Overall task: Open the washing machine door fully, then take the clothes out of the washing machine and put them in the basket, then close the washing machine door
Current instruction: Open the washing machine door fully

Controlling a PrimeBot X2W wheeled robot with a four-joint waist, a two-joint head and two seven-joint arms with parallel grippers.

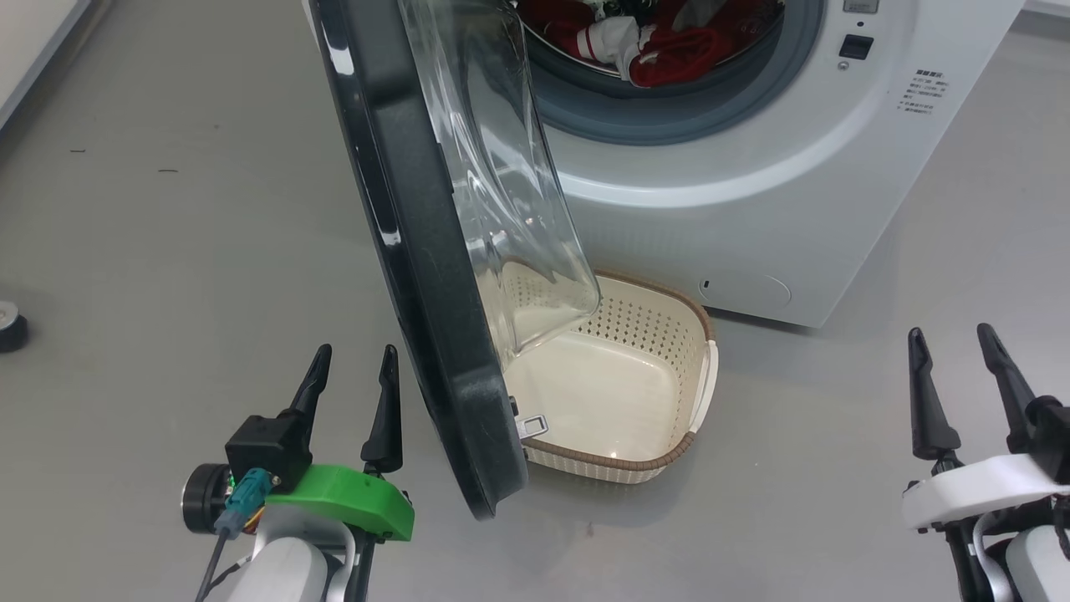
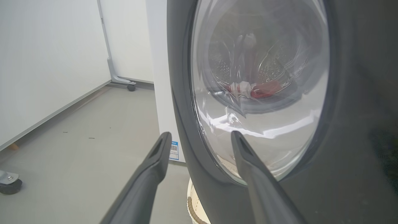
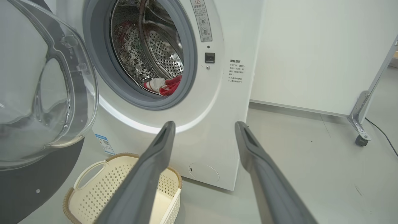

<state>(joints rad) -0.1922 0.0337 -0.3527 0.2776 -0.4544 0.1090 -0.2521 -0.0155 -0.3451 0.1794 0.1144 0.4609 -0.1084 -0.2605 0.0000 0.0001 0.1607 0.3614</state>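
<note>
Washing machine door half-swung, overhanging basket; clothes seen in drum. Both jaws spread, nothing held (left gripper nearest the door). Free edge is best hooked and drawn wide, slowly.

A grey floor meets white wall panels. A metal frame leg ends in a small caster, with a black cable lying near it. Another caster sits on the floor.
</note>
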